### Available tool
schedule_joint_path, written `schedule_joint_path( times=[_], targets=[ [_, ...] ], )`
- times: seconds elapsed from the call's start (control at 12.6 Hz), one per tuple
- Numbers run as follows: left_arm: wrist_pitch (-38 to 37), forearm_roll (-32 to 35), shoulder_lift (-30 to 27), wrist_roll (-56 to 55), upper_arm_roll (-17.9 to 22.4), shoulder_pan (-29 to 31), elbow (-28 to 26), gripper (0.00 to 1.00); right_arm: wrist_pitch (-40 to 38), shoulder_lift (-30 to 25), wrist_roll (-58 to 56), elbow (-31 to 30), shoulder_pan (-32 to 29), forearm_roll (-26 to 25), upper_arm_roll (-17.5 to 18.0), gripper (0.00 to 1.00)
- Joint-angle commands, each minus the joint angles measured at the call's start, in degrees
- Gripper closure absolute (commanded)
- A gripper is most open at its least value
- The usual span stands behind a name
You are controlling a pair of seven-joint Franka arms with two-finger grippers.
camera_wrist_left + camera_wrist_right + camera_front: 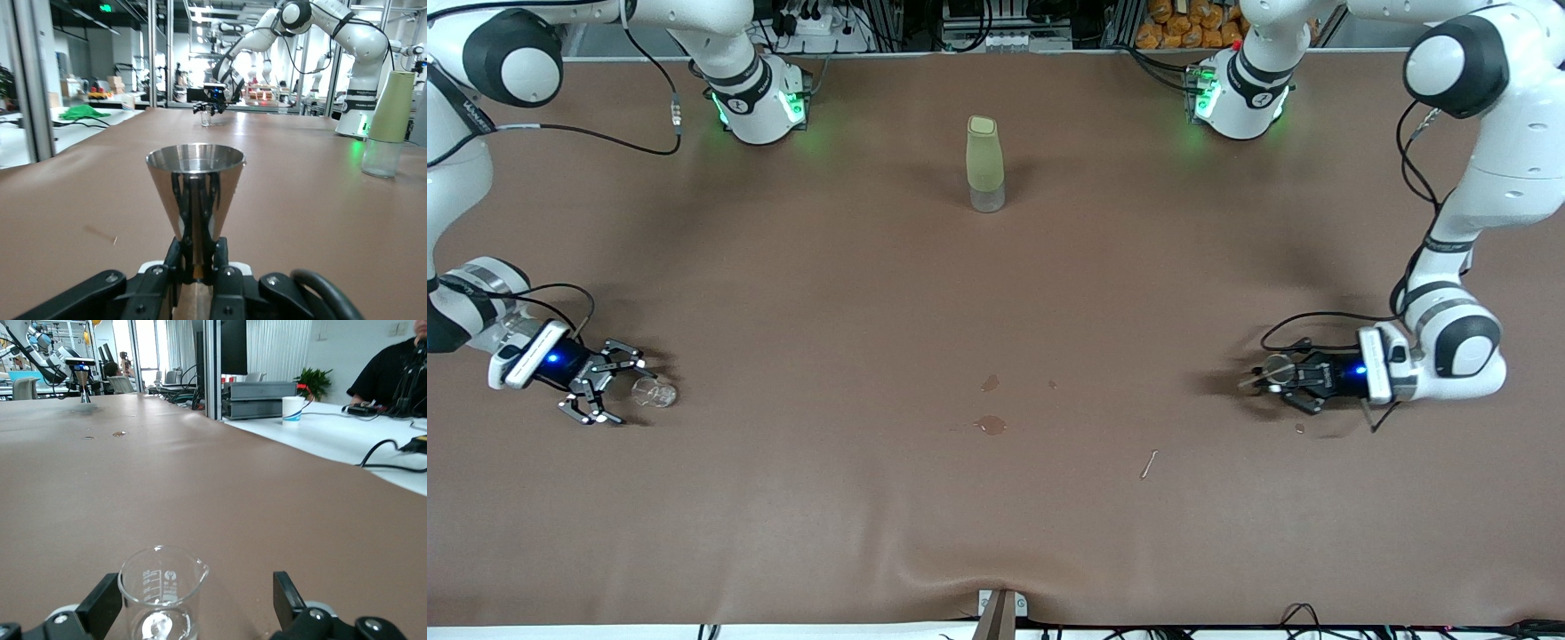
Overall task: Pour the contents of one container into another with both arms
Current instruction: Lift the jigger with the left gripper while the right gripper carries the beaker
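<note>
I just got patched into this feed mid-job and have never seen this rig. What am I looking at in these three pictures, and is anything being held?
Two white robot arms work at a brown table. The wide picture comes from a high camera facing them; the other two come from cameras on each arm's wrist.

The left gripper, low at the left arm's end of the table, is shut on the narrow waist of a metal measuring cup, a shiny double cone standing upright.

The right gripper, low at the right arm's end, is open, with its fingers on either side of a small glass beaker. It is not gripping the beaker yet.

Between the arms' bases stands a green-topped bottle. Nearer the front camera lie a few spill marks and a small stick.
</note>
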Motion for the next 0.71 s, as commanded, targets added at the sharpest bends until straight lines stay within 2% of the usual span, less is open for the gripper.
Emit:
schedule_joint_path(
  times=[0.0, 0.16, 0.4, 0.63],
  targets=[
    [3.93, -3.89, -1.95, -3.65, 0.64, -6.99, -0.06, 1.0, -2.24, 2.47, -2.46, 1.14, -1.06, 2.08, 0.55, 0.0],
    [7.19, -9.95, -1.86, -3.65, 0.72, -13.14, 0.11, 1.0, -2.33, 3.62, -2.98, 1.06, -1.06, 2.0, 0.55, 0.0],
    [11.15, -20.67, -1.77, -3.65, 0.72, -19.04, 0.11, 1.0, -2.86, 5.2, -3.33, 0.97, -0.71, 2.08, 0.64, 0.0],
    [15.27, -27.54, -1.77, -5.05, 0.72, -23.17, 0.2, 1.0, -4.0, 6.52, -3.86, 0.88, -0.27, 2.26, 1.43, 0.0]
  ],
)
